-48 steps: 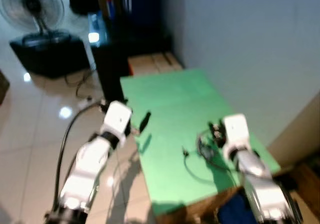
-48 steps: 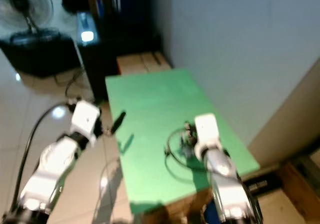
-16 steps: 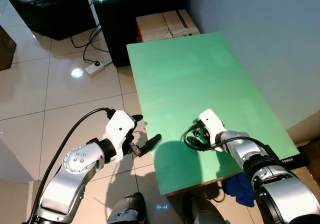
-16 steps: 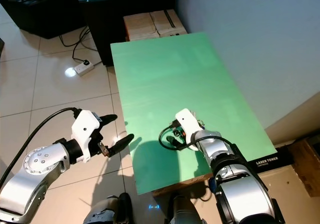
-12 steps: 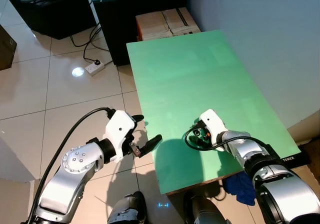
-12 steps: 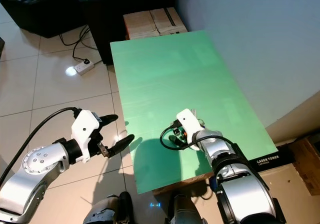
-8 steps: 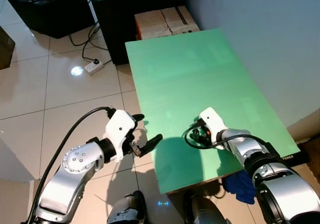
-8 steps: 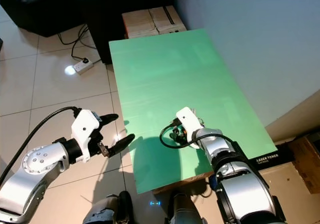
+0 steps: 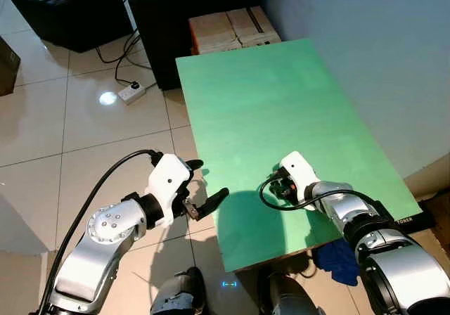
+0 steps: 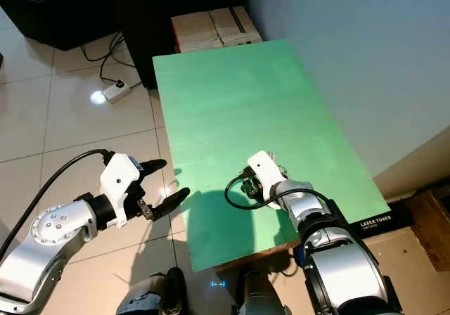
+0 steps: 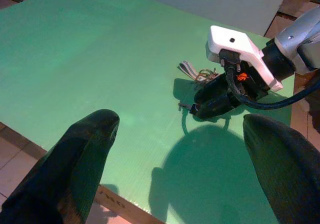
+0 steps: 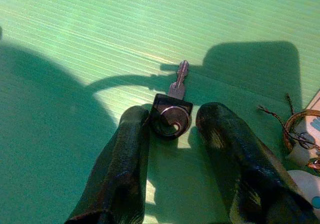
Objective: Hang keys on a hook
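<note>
A: Item one, the key. Where is it lying?

B: It is lying flat on the green table, toward the near edge and closer to the left side than the right. Black head, ring through it, silver blade pointing away from the gripper.

A: Item two, the right gripper?

B: It is sitting low over the table with its two fingers spread, one on each side of the key's head. One finger is almost touching the head; the other is standing a little apart. Nothing is being held yet.

A: Item three, the left gripper?

B: It is hovering off the table's left edge, above the floor tiles, fingers parted, holding nothing.

A: Anything else by the key?

B: A small bundle of cord and rings is lying on the far side of the right gripper.

A: Risks?

B: The key is lying flat and thin, so the closing fingers may be sliding over it or pushing it along the smooth surface instead of pinching it. An uneven close could be spinning the head out sideways. The nearby cord could also be snagging a finger. No hook is visible, so the hanging spot cannot be judged.
</note>
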